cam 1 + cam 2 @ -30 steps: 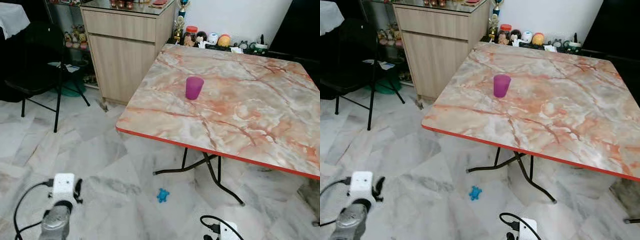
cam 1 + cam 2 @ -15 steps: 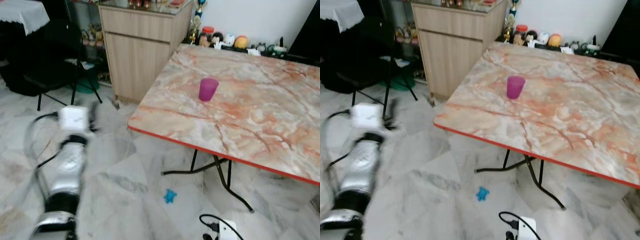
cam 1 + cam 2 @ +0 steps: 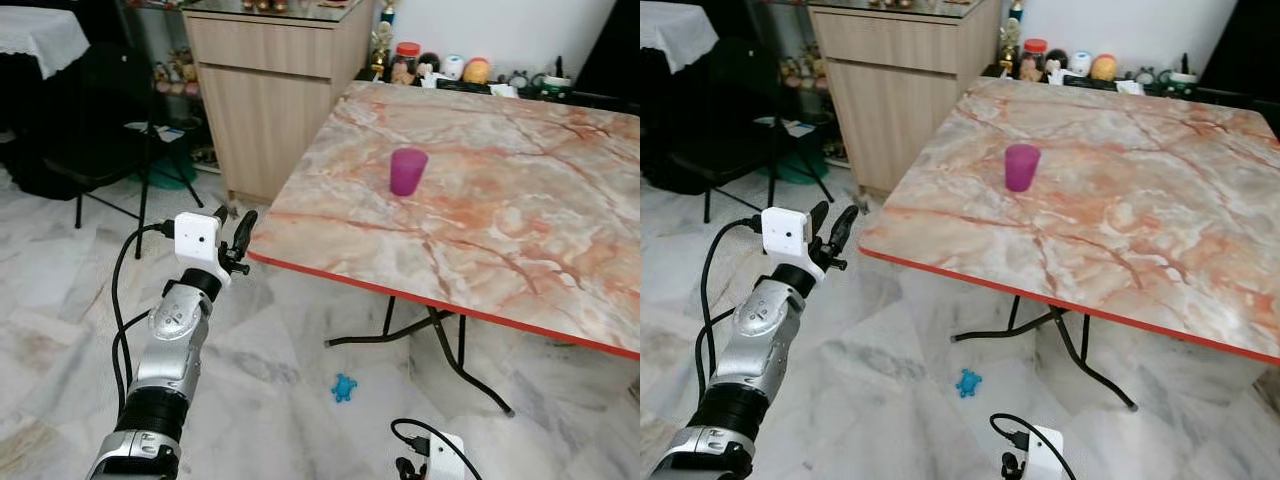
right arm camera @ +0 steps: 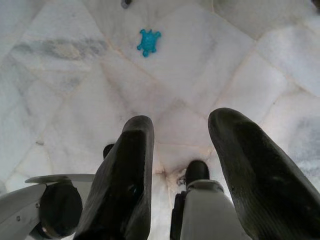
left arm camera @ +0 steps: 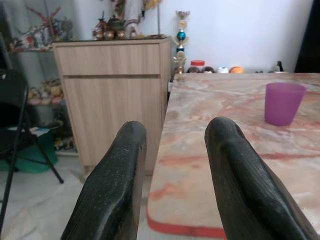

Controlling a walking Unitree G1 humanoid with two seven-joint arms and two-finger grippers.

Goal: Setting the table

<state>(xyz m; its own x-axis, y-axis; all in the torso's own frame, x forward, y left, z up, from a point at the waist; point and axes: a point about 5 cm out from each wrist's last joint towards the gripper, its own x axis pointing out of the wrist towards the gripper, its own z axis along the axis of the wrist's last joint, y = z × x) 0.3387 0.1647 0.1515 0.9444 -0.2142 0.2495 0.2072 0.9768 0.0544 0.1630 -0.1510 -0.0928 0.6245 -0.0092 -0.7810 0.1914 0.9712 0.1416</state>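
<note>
Left gripper (image 3: 233, 232) now raised from about table-top height, fingers parted, empty, aimed at marble-patterned red-edged table (image 3: 560, 290) corner. Purple plastic cup (image 3: 407, 171) upright on tabletop, well beyond. Reach likely beginning. Right gripper (image 4: 182, 165) hangs open over floor.

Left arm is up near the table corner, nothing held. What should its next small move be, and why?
Probably reach the left gripper forward over the table edge toward the purple cup. Its fingers are open and empty, short of the near corner, and the cup stands upright well beyond them.
</note>
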